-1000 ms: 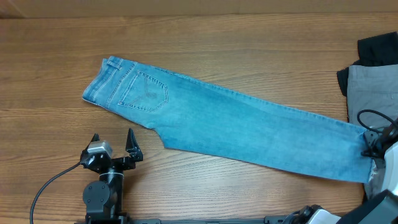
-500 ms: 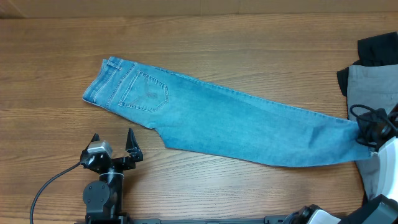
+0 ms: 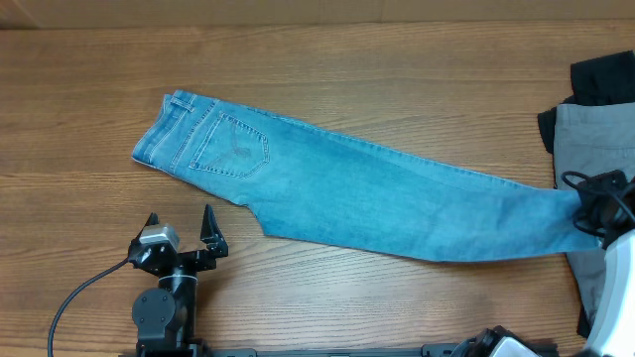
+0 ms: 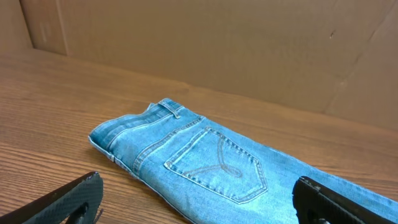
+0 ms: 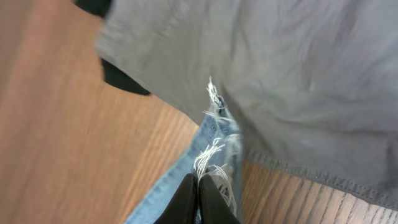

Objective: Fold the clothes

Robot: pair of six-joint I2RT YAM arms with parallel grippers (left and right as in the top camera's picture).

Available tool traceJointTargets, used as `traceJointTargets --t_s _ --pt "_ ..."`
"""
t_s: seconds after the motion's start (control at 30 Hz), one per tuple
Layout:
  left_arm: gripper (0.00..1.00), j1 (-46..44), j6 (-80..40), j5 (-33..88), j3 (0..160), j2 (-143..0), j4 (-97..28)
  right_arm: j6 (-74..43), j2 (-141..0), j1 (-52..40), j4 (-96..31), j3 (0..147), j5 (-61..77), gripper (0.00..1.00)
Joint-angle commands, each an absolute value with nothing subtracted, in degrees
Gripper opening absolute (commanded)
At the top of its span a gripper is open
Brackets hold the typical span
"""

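Light blue jeans [image 3: 377, 193] lie folded lengthwise on the wooden table, waistband at the left and leg ends at the right. In the left wrist view the back pocket and waistband of the jeans [image 4: 211, 162] lie just ahead. My left gripper [image 3: 179, 233] stands open on the near side of the waist end, touching nothing. My right gripper [image 3: 592, 210] is shut on the frayed hem of the jeans [image 5: 214, 134] at the far right, and in its wrist view the right gripper [image 5: 199, 186] pinches the denim just in front of the grey trousers.
Grey trousers [image 3: 595, 139] lie at the right edge with a black garment [image 3: 603, 79] behind them; both also show in the right wrist view, the grey trousers [image 5: 298, 81] and the black garment [image 5: 124, 78]. A cardboard wall [image 4: 249, 43] backs the table.
My right gripper has carried the hem end of the jeans toward the back of the table, swinging the leg end with it. The left arm has not moved.
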State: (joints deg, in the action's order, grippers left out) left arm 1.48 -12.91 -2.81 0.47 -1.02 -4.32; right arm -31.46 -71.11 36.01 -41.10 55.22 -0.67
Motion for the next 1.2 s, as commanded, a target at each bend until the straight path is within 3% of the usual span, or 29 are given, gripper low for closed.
traceJointTargets --t_s 0.0,0.07,0.3,0.4,0.47,0.5,0.57,0.63,1.17 --pt "1.00 1.4 -11.4 -3.0 0.3 -0.7 -4.1 -31.6 -67.9 35.8 -41.4 57.4 -1.8 0.04" --pt "1.00 1.4 -11.4 -3.0 0.3 -0.7 -4.1 -31.6 -67.8 35.8 -42.4 57.4 -1.8 0.11" --pt "1.00 1.4 -11.4 -3.0 0.3 -0.7 -4.1 -31.5 -67.9 35.8 -44.3 57.4 -1.8 0.11" --pt "1.00 1.4 -11.4 -3.0 0.3 -0.7 -4.1 -31.5 -68.0 35.8 -44.2 57.3 -1.9 0.04" --pt "1.00 1.4 -11.4 -3.0 0.3 -0.7 -4.1 -31.5 -68.4 35.8 -44.2 57.3 -2.0 0.04" --pt "1.00 1.4 -11.4 -3.0 0.3 -0.7 -4.1 -31.5 -68.9 35.8 -44.3 57.3 -2.2 0.06" --pt "1.00 1.4 -11.4 -3.0 0.3 -0.7 -4.1 -31.1 -70.2 35.8 -44.4 57.1 -3.2 0.25" --pt "1.00 1.4 -11.4 -3.0 0.3 -0.7 -4.1 -31.1 -71.9 35.8 -44.5 56.3 -5.3 0.28" --pt "1.00 1.4 -11.4 -3.0 0.3 -0.7 -4.1 -34.5 -90.0 40.5 -45.4 55.0 -13.5 0.24"
